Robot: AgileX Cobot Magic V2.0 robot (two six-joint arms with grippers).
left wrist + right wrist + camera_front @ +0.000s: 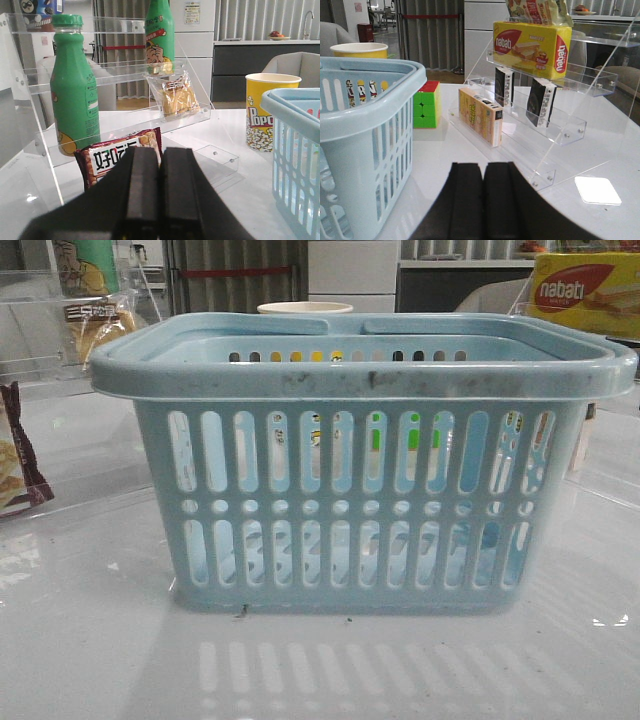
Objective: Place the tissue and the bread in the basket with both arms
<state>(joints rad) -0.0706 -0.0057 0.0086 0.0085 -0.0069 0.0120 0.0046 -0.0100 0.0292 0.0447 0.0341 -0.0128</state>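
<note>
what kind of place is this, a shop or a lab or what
Most likely a lab or office set up as a mock shop: clear acrylic shelves holding snacks such as the nabati box and green bottle, beside a shopping basket, with office-style cabinets behind.

A glossy white table (pixel 90 640) carries the blue basket (pixel 360 490), a popcorn cup (pixel 267 112), a colour cube (pixel 426 104) and clear shelves (pixel 555 125).

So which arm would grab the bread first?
Probably the left: the bread sits on the clear shelf ahead of the left gripper, whose fingers are shut. The right wrist view shows no bread.
</note>
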